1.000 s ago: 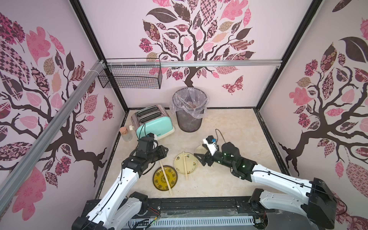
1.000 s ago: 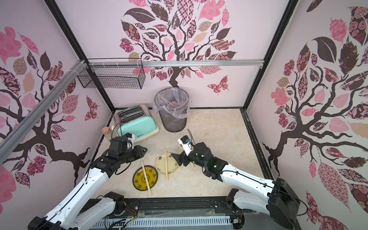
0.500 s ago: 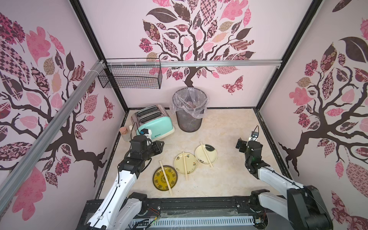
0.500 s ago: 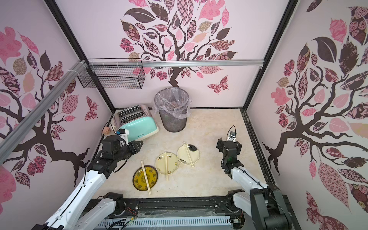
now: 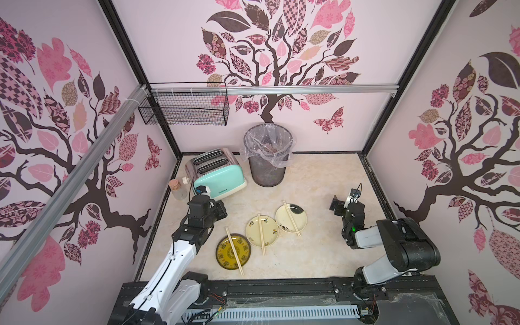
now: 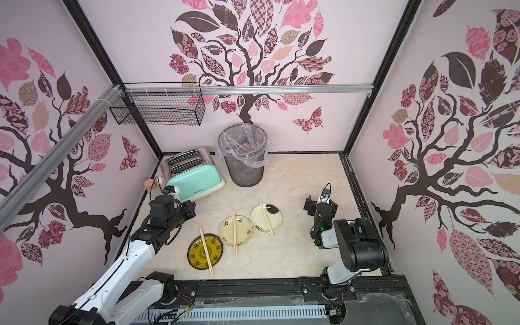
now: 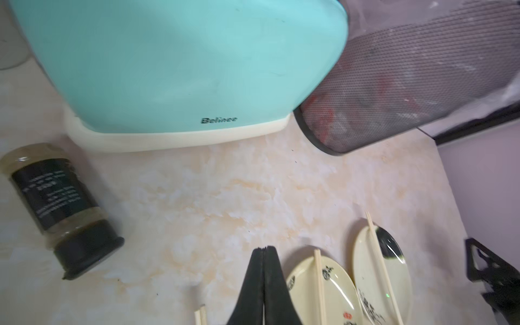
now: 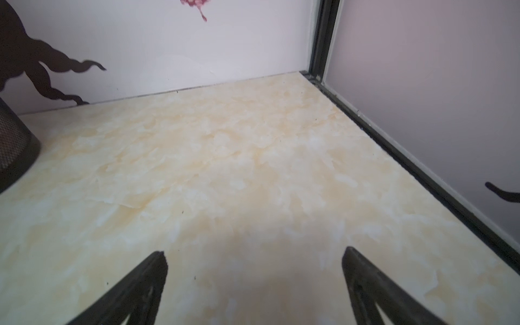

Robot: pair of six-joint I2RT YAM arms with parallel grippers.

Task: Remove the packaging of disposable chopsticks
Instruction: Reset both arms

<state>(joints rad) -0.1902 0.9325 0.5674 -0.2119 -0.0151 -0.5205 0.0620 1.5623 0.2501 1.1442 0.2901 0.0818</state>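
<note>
The left pincer [image 7: 263, 249] is closed tight, its two black tapered fingertips pressed flat together with nothing between them. It hangs over the cream marbled surface [image 5: 318, 180], near the green side of a mint-green toaster with a chrome two-slot top and a cream base [image 7: 168, 70]. The right pincer [image 8: 254, 253] stands spread wide, its two black pointed fingers well apart and empty, over bare surface near the right wall, well apart from the plates.

The disposable chopsticks [image 6: 234, 233], three pairs of thin, straight, pale wooden sticks, lie bare, one pair across each of three round plates set in a slanting row between the arms. One pair [image 5: 234, 251] is on a dark yellow plate with a brown pattern [image 5: 223, 257], one on a glossy cream plate with small dark motifs [image 5: 271, 230], and one [image 5: 291, 218] on a whitish plate with a black brush mark [image 5: 301, 218]. Each pair overhangs its plate's rim. The packaging [image 5: 272, 147] shows as reddish crumpled plastic inside a round black wire-mesh bin [image 5: 267, 174] lined with a clear, wrinkled bag; the clear sleeves cannot be picked out there.

The toaster's side reads "Belinee" in dark letters. A glass jar with a black lid and black label [image 7: 56, 202] lies on its side near it; the label's pale print is too blurred to read.
</note>
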